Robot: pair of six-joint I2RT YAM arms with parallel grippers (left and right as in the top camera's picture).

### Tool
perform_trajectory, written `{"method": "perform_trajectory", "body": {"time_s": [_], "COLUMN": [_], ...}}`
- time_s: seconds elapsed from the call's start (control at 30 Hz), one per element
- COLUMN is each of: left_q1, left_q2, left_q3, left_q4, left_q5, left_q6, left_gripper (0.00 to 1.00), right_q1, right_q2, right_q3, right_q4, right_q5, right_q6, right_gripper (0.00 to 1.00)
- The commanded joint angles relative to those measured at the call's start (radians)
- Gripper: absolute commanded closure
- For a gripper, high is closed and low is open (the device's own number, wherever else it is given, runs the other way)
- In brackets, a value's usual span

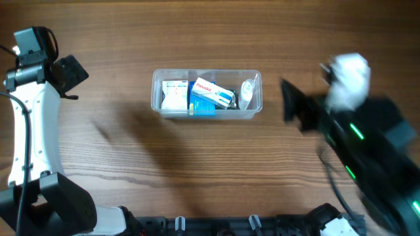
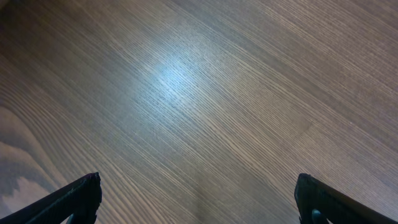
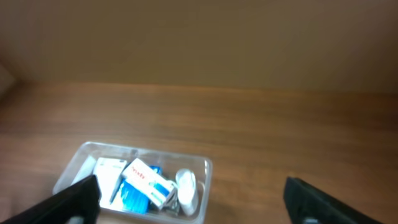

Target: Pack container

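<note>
container [image 1: 157, 92] holds boxes [image 1: 203, 95], small bottle [image 1: 247, 92].

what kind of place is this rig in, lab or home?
Likely a lab test bench: wood-grain table, left arm and right arm at its sides, one clear container of small boxes staged centre.

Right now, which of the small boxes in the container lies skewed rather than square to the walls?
The red-lettered white box in the middle of the container, diagonal atop the blue box; the white box at the left end sits square.
</note>
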Motion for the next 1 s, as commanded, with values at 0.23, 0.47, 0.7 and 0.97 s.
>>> {"method": "perform_trajectory", "body": {"time_s": [0.23,0.47,0.7,0.97], "left_q1": [0.002,0.002,0.002,0.002], "left_q2": [-0.017,-0.018,-0.017,-0.018], "left_q3": [0.006,0.006,0.006,0.006], "left_q4": [0.002,0.002,0.002,0.002], "left_q5": [-0.013,-0.013,-0.013,-0.013], "left_q6": [0.002,0.002,0.002,0.002], "left_gripper": [0.00,0.00,0.00,0.00], "right_q1": [0.002,0.002,0.002,0.002], "right_q2": [-0.540,-0.694,-0.835,-0.837], "right_q3": [0.015,0.015,0.015,-0.014], "right_q4": [-0.329,-0.483,-0.450,-0.280], "right_q5": [0.001,-0.030,-0.091,-0.361], "right_q6": [0.026,0.058,0.043,-0.011], "right_gripper": [0.00,0.00,0.00,0.00]}}
